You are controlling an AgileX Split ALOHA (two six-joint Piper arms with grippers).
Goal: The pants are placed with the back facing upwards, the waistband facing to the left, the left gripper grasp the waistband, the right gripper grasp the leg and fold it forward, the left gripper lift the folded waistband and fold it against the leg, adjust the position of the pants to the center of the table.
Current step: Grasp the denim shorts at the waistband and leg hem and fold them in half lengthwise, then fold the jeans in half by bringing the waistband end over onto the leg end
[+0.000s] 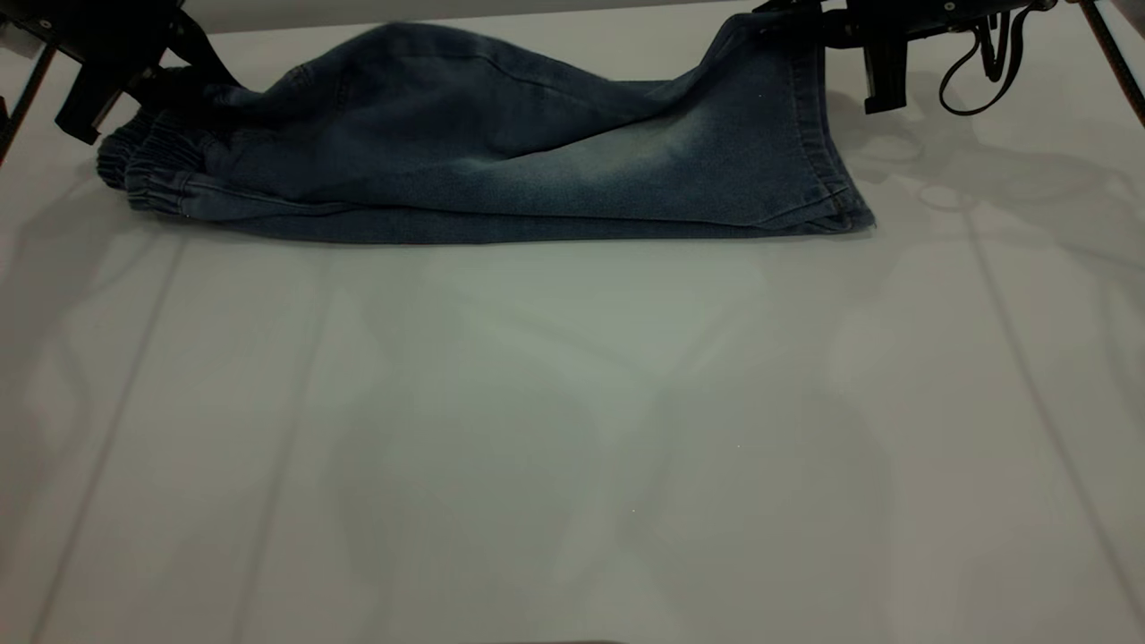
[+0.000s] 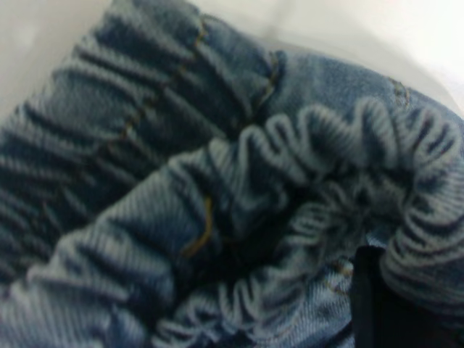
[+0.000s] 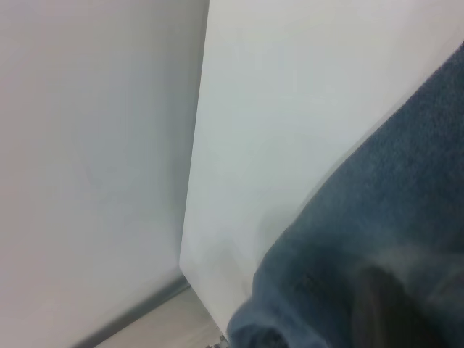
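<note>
Jaws of the left gripper (image 1: 156, 89) pinch the waistband (image 1: 148, 165) near the desk's (image 1: 572, 429) far-left corner. Right gripper (image 1: 809, 31) meets the leg (image 1: 769, 152) hem at the far edge; I cannot tell its jaws' state.

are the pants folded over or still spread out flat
Folded lengthwise: the pants lie doubled, one leg over the other, hems stacked at right, waistband bunched at left.

Both arms are cut off by the top edge of the exterior view. The left gripper (image 1: 165, 85) sits buried in the waistband (image 1: 152, 170) at the bench's (image 1: 572, 429) far left, its tips unseen. The right gripper (image 1: 805, 36) is at the raised leg (image 1: 760, 143) hem at the far right. In the right wrist view the pants (image 3: 377, 239) are blurred.
</note>
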